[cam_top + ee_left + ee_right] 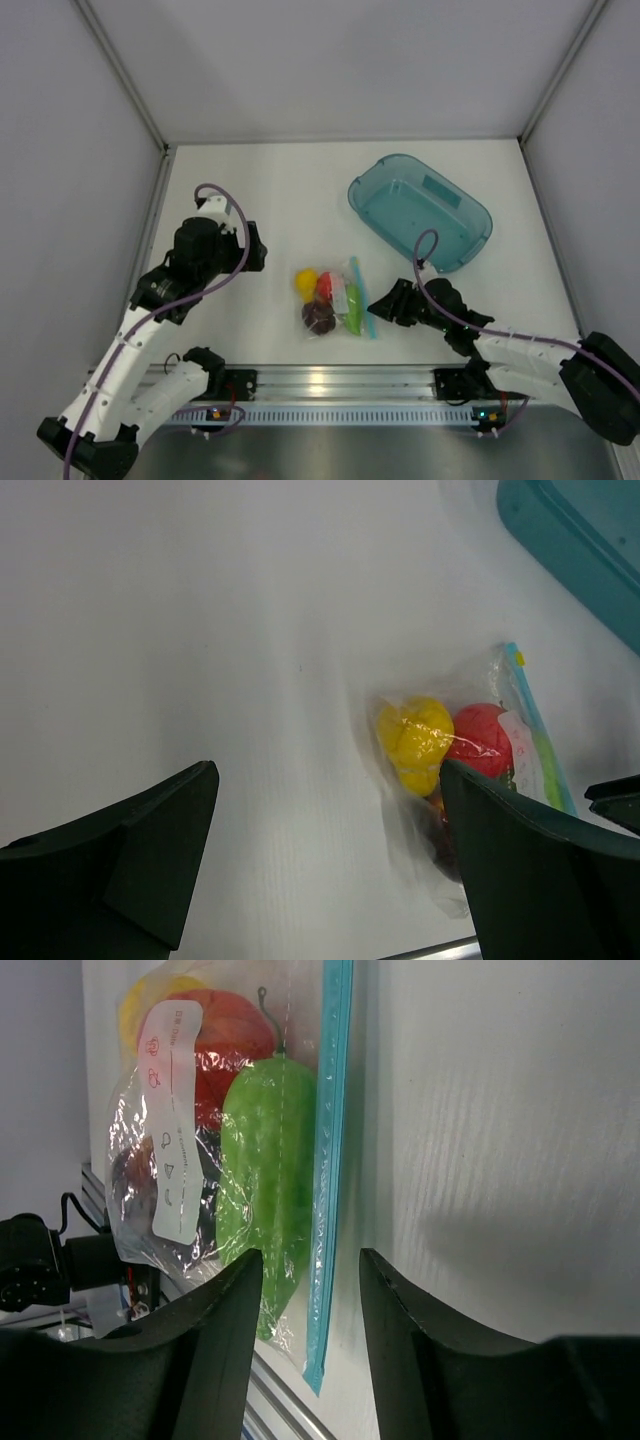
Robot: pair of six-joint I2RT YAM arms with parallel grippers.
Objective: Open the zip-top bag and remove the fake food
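White tabletop (270, 200), walled by pale panels, is seen. Near its front centre a small, clear, crinkly plastic zip-top bag (335, 300) is laid flat, with its light blue zip strip (332, 1160) turned toward the right arm. Four toy pieces are enclosed in it: a yellow pear-like piece (415, 735), a red round piece (480, 740), a green oblong piece (265, 1180) and a dark maroon round piece (318, 316). A teal translucent plastic tray (420, 210) is set well apart, at the far right.

The left gripper (330, 870) is spread wide above the table to the left of the bag, and nothing is grasped. The right gripper (310, 1310) is likewise parted and empty. The strip's end is lined up with its gap, though contact cannot be confirmed.

The bag is judged sealed. If only one lip is pinched, or the thin film slips, the whole bag could be dragged along unopened. With the left side unanchored, the seal may not be parted.
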